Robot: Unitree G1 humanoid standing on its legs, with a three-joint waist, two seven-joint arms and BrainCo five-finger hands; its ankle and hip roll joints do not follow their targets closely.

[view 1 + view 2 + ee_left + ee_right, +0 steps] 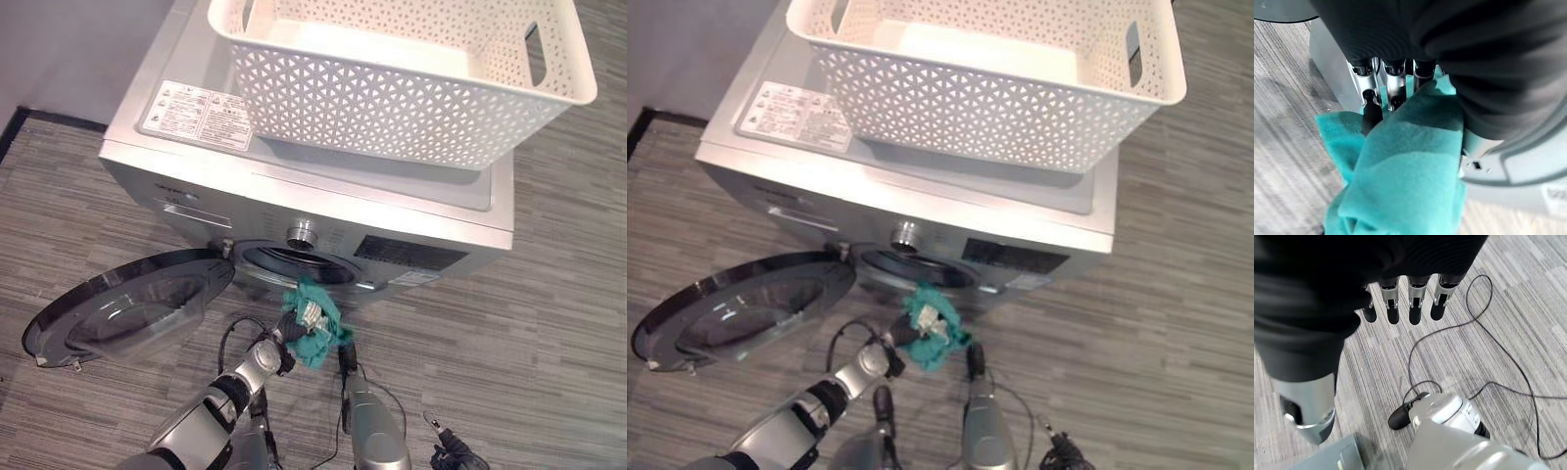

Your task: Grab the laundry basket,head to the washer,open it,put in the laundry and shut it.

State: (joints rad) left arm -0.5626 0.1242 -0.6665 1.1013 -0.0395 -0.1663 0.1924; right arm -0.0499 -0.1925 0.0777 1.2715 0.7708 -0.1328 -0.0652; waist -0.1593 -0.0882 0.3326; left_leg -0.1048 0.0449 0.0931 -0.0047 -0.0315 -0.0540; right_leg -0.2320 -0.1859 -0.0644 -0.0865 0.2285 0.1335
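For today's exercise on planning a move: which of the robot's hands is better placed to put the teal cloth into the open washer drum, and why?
The left hand. Its fingers are curled round the teal cloth, right in front of the washer's opening, beside the open door. The right hand hangs empty over the floor.

The washer (323, 211) looks like smooth, matt silver metal, its open door (127, 305) glossy dark glass in a shiny rim; the white basket (411, 73) is perforated matt plastic, the teal laundry (1405, 171) soft fleecy cloth, the floor (549, 323) streaked grey carpet
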